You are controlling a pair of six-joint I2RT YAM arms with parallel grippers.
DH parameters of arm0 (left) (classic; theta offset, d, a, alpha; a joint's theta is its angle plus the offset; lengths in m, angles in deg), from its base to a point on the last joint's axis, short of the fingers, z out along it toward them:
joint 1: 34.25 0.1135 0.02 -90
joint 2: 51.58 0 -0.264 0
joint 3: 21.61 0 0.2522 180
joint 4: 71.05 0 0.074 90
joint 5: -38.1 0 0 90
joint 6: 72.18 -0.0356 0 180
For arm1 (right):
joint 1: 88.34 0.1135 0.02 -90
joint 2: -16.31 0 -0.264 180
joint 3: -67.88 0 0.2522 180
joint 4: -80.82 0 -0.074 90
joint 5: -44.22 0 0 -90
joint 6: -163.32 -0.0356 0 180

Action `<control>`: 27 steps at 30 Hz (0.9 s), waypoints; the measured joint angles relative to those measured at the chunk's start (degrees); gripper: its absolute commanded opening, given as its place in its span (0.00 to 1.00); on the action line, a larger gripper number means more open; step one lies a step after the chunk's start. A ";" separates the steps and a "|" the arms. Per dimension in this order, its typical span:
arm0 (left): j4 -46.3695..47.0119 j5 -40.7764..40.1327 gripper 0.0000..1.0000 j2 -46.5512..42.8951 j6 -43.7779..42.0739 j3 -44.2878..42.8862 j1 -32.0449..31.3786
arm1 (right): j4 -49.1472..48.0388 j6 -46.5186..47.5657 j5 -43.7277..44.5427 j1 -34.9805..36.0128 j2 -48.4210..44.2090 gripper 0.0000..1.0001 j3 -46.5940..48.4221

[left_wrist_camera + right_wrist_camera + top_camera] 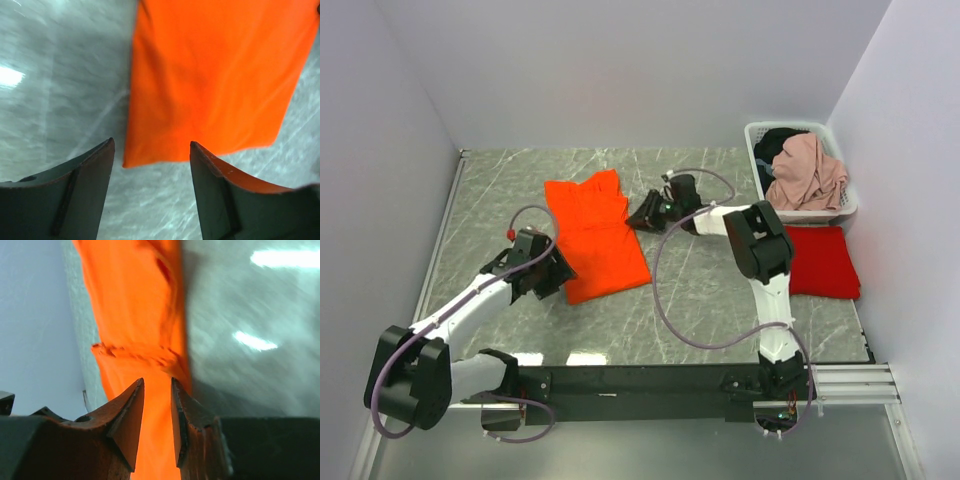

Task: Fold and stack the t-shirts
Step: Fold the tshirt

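Bright orange cloth t-shirt lying half-folded on grey marbled table; left claw wide apart at its near corner; right claw narrow, gripping nothing, over its edge.

White arm links, black joints — looping purple cables.

The orange t-shirt lies flat on the grey marble table. Its near corner sits just beyond the left gripper, whose two dark fingers stand wide apart, holding nothing.
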 measured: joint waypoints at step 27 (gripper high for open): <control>5.03 5.18 0.28 3.76 9.33 7.15 -1.88 | -5.44 5.51 -17.55 -2.45 -18.38 0.28 -37.03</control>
